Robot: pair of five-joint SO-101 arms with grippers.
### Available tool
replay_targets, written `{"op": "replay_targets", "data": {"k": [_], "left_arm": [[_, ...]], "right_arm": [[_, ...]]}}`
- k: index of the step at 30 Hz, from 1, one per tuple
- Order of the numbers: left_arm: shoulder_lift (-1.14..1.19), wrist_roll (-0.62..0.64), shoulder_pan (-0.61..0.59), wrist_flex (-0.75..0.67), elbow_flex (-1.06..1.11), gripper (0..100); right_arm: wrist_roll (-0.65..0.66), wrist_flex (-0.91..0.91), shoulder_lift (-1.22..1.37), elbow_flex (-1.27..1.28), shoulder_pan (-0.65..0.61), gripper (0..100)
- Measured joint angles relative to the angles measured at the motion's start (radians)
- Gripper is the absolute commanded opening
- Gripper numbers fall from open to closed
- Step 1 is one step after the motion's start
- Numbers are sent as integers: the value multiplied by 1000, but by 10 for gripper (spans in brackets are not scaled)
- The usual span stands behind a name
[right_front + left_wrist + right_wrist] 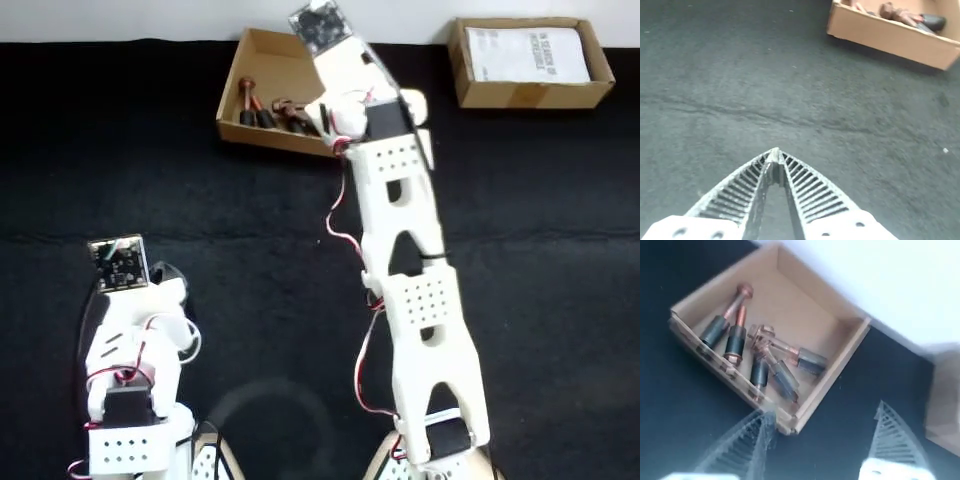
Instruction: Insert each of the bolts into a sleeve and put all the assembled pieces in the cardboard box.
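Looks nearly finished: about five sleeved bolts (735, 342) lie flat in the box (795, 300). My right gripper (825, 412) hangs spread and empty just beside its wall. My left gripper (775, 152) rests pressed together. Two bolts lie parallel, heads pointing opposite ways, and the rest are crossed.

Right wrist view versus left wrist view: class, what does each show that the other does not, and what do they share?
Right wrist view adds: the bare floor of the cardboard box, several sleeved bolts seen whole, the open right gripper, and a white surface beyond the black mat. Left wrist view adds: the shut left gripper over bare mat. Shared: the cardboard box, sleeved bolts inside it, and the black mat.
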Motion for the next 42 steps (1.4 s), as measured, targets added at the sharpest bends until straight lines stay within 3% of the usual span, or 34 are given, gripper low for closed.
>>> {"op": "replay_targets", "data": {"k": [8, 15, 27, 31, 42], "left_arm": [[64, 0, 51, -3, 0, 17], [133, -5, 77, -51, 0, 13], [144, -8, 77, -57, 0, 13], [144, -8, 77, -57, 0, 13], [144, -8, 77, -57, 0, 13]], "right_arm": [[0, 175, -272, -18, 46, 270], [0, 199, -502, -18, 126, 2], [0, 199, -881, -14, 261, 6], [0, 199, -1162, 178, 328, 6], [-37, 199, -1938, 1152, 431, 6]]}}
